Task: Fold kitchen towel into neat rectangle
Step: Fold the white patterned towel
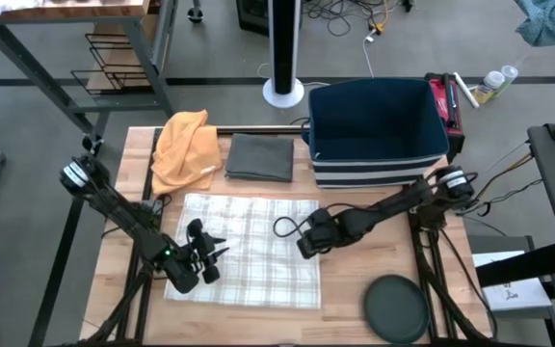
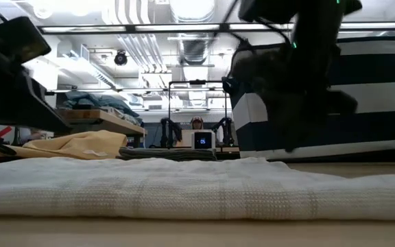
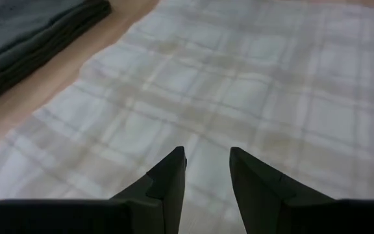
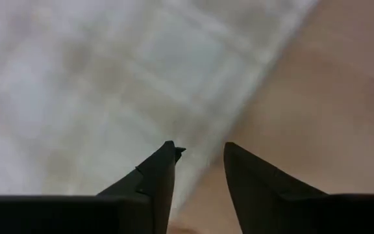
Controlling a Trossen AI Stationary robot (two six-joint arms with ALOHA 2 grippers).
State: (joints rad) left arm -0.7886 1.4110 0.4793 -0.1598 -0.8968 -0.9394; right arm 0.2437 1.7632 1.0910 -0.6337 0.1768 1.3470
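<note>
Left to right across the high view. The left gripper (image 1: 210, 258) hovers over the near-left part of the plaid kitchen towel (image 1: 258, 241), which lies spread flat on the wooden table (image 1: 355, 280); in the left wrist view its fingers (image 3: 167, 182) stand apart with bare cloth showing in the gap, gripping nothing. Behind the towel, from left to right, lie an orange cloth (image 1: 186, 149), a folded grey towel (image 1: 259, 157) and a navy striped bin (image 1: 377, 130). The right gripper (image 1: 304, 243) sits over the towel's right edge; in the right wrist view its fingers (image 4: 154, 179) are parted, straddling the line where cloth meets wood, and nothing is held. A dark round lid (image 1: 396, 307) rests at the near-right corner of the table.

Judgement: the towel appears unfolded or at most folded once, so the step in hand is taking hold of an edge for a fold. To do this well, each gripper should pinch a matching corner of the same edge, taking only the layer meant to travel. Both should then lift evenly and carry the edge over until it lines up with the opposite one, releasing only once the cloth lies flat, lest a skewed fold or a wrinkle spoil the rectangle.
</note>
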